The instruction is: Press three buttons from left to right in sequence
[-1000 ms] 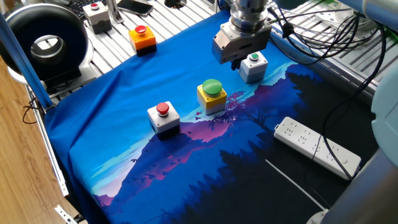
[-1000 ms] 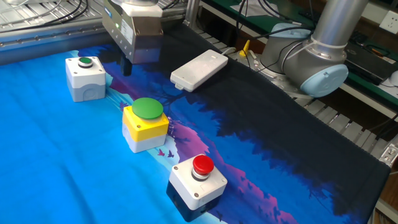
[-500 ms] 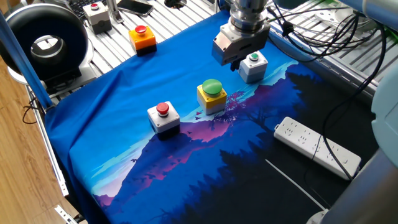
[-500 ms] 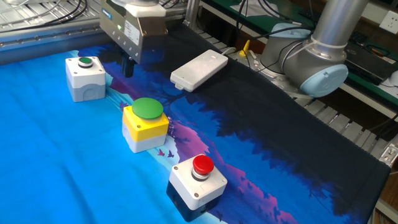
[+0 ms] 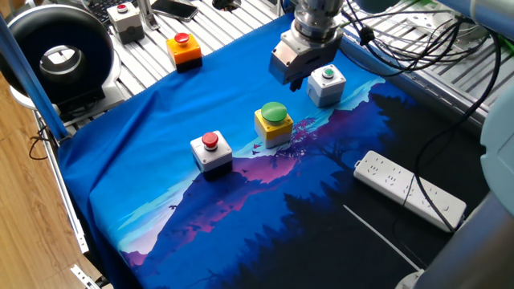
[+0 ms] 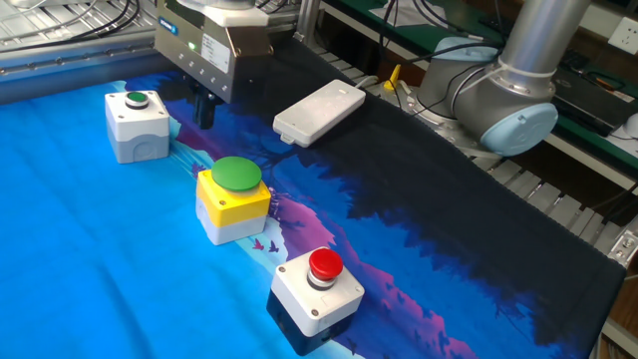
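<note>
A UR5's gripper [image 6: 204,108] hangs above the blue-draped worktop [image 5: 136,168], just beside the grey-white box with the small green button [image 6: 137,99]; its fingers are almost closed. The three boxes run diagonally: white box with red button [image 5: 210,141], yellow box with green dome [image 5: 274,111], then the grey-white one. Rigid plastic and probably light, they may skid on the cloth, so each cap wants a straight downward press. A power strip [image 5: 409,189] lies well apart, leaving open room.
</note>
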